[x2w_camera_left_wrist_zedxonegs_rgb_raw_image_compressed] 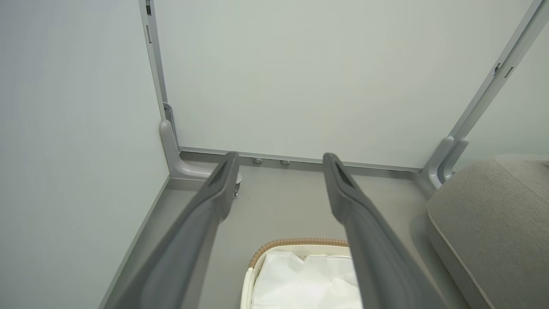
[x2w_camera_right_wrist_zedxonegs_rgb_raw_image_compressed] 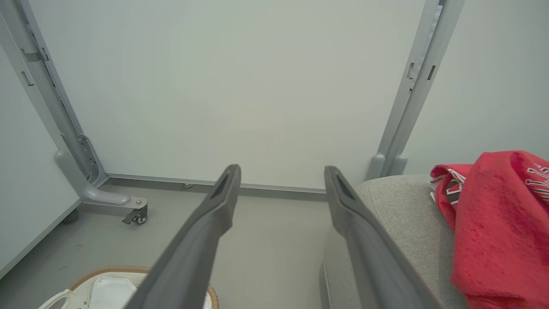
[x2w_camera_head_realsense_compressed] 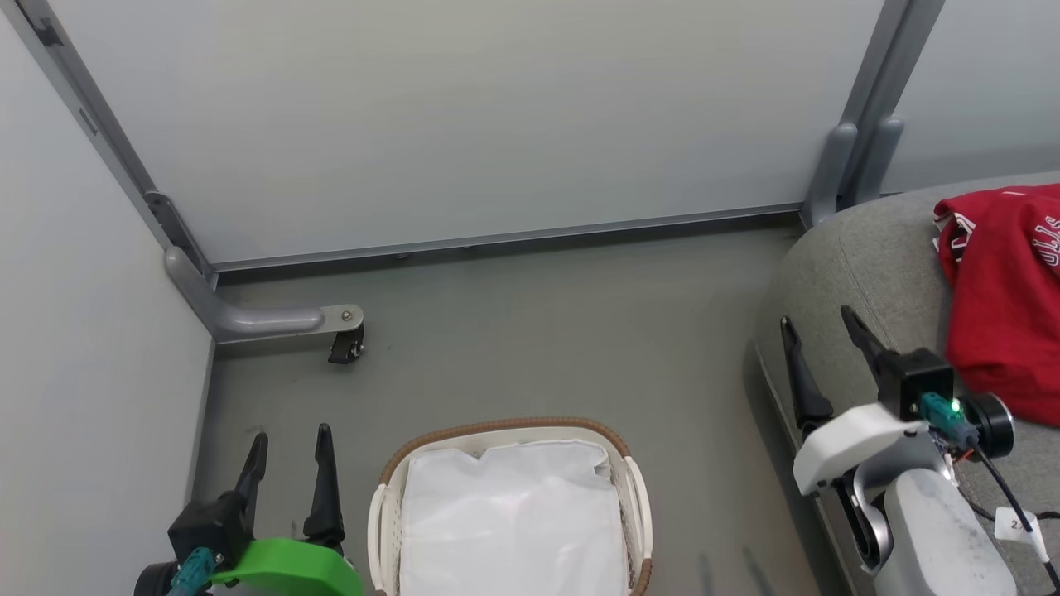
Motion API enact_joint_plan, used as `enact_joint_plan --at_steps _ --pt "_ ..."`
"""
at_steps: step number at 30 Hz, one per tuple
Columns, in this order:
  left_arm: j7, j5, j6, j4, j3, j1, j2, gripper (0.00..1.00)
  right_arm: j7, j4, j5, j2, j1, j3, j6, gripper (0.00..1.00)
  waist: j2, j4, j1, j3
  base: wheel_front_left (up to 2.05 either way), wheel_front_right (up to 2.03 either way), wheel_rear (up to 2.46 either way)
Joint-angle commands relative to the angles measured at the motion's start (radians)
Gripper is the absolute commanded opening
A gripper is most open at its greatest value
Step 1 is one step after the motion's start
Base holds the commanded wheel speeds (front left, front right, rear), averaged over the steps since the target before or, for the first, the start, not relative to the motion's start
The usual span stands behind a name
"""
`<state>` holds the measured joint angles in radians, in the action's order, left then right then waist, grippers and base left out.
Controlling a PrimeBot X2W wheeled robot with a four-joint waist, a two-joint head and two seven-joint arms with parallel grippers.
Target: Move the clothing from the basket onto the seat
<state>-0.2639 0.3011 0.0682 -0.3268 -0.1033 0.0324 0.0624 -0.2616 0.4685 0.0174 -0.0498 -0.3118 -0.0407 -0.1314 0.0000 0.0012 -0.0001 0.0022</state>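
R end effector (x2w_camera_head_realsense_compressed: 816,321) nr clothing (x2w_camera_head_realsense_compressed: 1006,331)

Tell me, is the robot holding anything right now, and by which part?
Nothing is held. The left gripper and right gripper both stand with jaws open and empty; the red clothing lies loose on the seat.

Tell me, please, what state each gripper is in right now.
Left gripper: open, holding nothing.
Right gripper: open, holding nothing.
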Motion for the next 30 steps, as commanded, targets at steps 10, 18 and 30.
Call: enact_joint_plan --at_steps 10,18,30 --pt "0.0 -0.008 0.014 0.019 0.047 -0.079 -0.009 1.0 -0.005 -0.071 0.169 -0.003 0.165 0.064 0.001 1.0 0.0 -0.002 0.0001 -0.027 0.0 0.0 0.0" --pt "0.0 0.007 0.009 0.016 0.049 -0.095 -0.011 1.0 -0.005 -0.074 0.16 -0.002 0.202 0.062 0.001 1.0 0.0 -0.021 0.0001 -0.029 0.0 0.0 0.0" --pt "0.0 0.013 -0.004 0.006 0.03 -0.08 -0.011 1.0 -0.005 -0.068 0.155 -0.003 0.178 0.069 0.001 1.0 0.0 -0.022 0.0001 -0.025 0.0 0.0 0.0"
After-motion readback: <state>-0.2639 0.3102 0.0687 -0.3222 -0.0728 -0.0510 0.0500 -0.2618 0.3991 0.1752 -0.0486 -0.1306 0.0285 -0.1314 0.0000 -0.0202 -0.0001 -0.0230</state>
